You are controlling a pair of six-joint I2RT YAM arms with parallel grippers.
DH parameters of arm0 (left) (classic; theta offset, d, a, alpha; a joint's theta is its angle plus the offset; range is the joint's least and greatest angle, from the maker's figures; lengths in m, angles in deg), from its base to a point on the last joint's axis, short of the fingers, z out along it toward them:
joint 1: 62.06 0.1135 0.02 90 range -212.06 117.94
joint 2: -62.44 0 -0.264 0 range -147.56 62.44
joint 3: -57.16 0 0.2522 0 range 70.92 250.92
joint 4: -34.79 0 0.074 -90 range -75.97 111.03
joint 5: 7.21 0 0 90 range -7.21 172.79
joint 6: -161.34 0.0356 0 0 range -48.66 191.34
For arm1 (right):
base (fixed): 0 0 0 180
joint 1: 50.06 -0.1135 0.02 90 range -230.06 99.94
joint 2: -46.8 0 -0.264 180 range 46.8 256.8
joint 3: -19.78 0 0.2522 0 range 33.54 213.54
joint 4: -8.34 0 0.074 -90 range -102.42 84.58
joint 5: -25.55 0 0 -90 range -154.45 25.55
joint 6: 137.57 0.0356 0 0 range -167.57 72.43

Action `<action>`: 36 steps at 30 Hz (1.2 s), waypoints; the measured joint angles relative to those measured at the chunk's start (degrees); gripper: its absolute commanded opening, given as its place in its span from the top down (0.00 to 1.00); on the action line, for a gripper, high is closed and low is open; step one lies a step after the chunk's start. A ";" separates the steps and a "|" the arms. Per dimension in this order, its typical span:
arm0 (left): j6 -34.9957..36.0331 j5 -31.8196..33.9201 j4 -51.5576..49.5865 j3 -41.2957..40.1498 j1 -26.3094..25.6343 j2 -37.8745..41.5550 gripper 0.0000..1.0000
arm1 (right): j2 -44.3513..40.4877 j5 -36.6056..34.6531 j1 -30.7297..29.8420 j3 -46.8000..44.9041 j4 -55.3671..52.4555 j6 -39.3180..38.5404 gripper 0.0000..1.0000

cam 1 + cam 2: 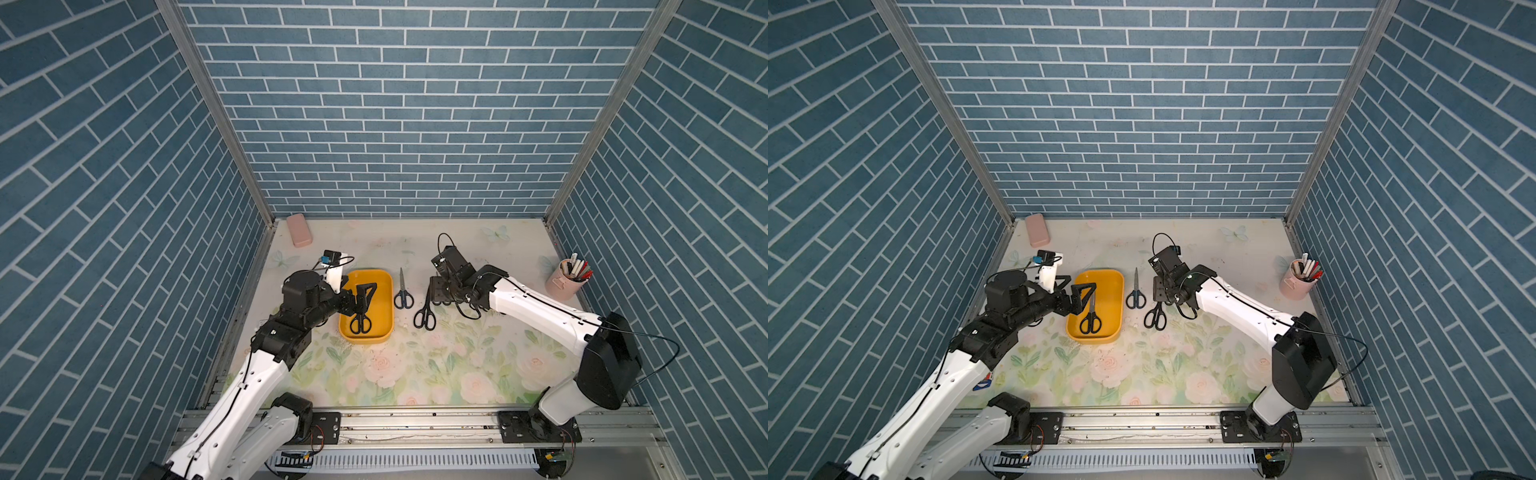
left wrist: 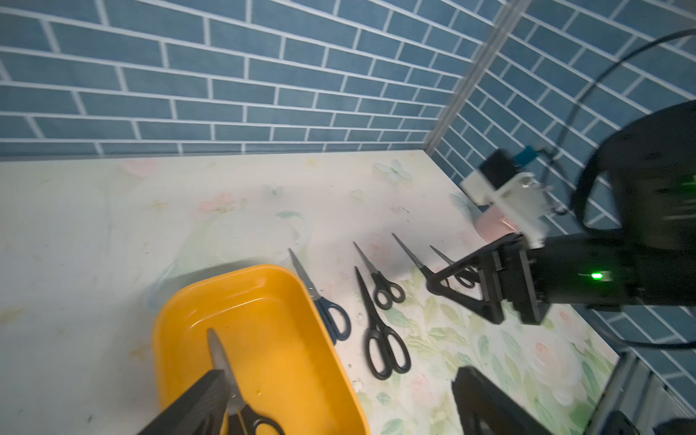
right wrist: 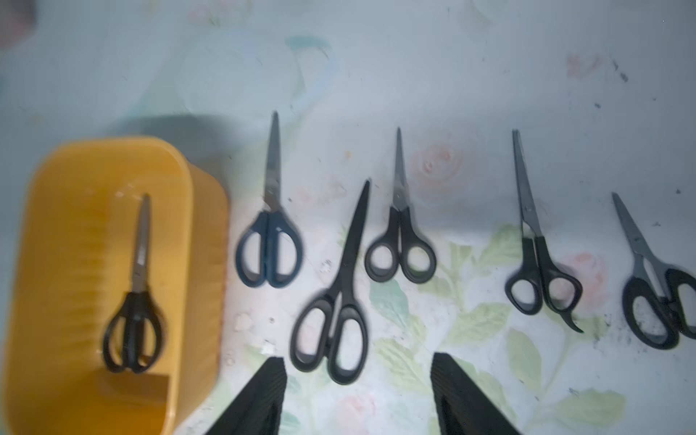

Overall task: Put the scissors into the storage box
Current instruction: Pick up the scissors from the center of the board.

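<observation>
Showing left gripper [image 1: 1077,289] spread wide and empty, scissors [image 1: 360,322] lying beneath its jaws in box [image 1: 388,307]; right gripper [image 3: 357,361] parted, empty, long scissors [image 3: 348,263] just ahead between jaws. Likely fault: closing off-centre on looped handles, knocking the pair askew.

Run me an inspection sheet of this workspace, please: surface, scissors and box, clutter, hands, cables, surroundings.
Surface: floral table cover.
Job's things: one pair of scissors in the storage box; five pairs loose beside it.
Clutter: pink case, pen cup.
Hands: left hand open over the box; right hand open above the loose pairs.
Cables: black loops at both wrists.
Surroundings: blue brick-pattern walls, metal rail.
</observation>
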 measured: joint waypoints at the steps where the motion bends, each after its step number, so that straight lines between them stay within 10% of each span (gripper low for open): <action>1: 0.52 -0.31 0.07 0.70 -1.53 -1.14 0.05 | 1.07 0.59 0.04 0.00 -0.13 -0.48 0.41; 36: 6.84 2.32 -0.39 -3.30 -8.81 -4.39 0.01 | 18.18 1.49 -6.25 -2.23 7.52 8.44 0.52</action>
